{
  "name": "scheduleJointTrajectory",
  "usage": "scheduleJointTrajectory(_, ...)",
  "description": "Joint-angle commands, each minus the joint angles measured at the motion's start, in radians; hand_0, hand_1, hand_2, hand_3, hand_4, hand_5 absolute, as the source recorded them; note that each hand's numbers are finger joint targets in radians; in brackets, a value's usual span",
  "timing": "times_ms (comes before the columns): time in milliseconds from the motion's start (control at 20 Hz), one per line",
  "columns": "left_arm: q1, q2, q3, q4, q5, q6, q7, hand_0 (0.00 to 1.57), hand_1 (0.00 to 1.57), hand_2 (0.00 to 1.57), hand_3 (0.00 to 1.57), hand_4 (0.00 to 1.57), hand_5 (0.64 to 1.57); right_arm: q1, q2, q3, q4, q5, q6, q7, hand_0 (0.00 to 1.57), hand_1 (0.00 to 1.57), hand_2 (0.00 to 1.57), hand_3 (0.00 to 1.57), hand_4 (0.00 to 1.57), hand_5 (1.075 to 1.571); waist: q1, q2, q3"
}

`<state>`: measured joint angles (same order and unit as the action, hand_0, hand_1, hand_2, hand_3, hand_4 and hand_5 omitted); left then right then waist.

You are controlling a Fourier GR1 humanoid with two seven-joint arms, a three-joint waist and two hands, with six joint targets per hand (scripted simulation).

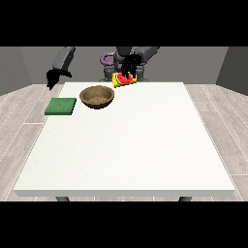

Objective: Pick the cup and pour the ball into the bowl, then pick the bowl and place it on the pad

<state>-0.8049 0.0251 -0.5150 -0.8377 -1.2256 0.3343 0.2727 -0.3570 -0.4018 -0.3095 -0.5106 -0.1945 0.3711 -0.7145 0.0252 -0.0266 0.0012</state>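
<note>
A yellow and red cup point(124, 79) hangs tilted just above the table's far edge, right of and behind the bowl. The hand at the view's right point(129, 65) comes down onto it from above, with its dark fingers curled round the cup's top. The brown bowl point(97, 96) stands on the white table point(131, 145) near the far left, and its inside looks brown throughout. No ball shows. A flat green pad point(61, 106) lies left of the bowl by the table's left edge. The hand at the view's left point(52, 77) hangs beyond the far left corner, fingers pointing down, holding nothing.
The robot's torso point(123, 55) stands behind the table's far edge. Wooden floor point(223, 121) surrounds the table on both sides.
</note>
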Motion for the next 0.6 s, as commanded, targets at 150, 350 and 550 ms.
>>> scheduleJointTrajectory(150,-0.074,-0.024,-0.128,-0.126,-0.124,-0.176,0.112,0.00,0.00,1.57,1.57,0.51,1.522,0.008,-0.038,-0.023,0.063,-0.004,0.045,-0.081,0.00,0.00,0.26,0.35,0.40,1.536,0.033,0.031,0.0003)
scheduleJointTrajectory(350,-0.069,-0.025,-0.125,-0.159,-0.145,-0.258,0.109,0.00,0.00,1.57,1.57,0.58,1.529,0.023,-0.033,-0.007,0.053,-0.003,0.065,-0.063,0.00,0.00,0.19,0.35,0.41,1.533,-0.003,0.008,-0.0003)
scheduleJointTrajectory(550,-0.067,-0.025,-0.118,-0.157,-0.187,-0.288,0.081,0.00,0.00,1.57,1.57,0.62,1.538,-0.048,-0.025,-0.002,0.015,-0.010,0.021,-0.007,0.00,0.00,0.18,0.30,0.43,1.530,-0.020,0.028,-0.0009)
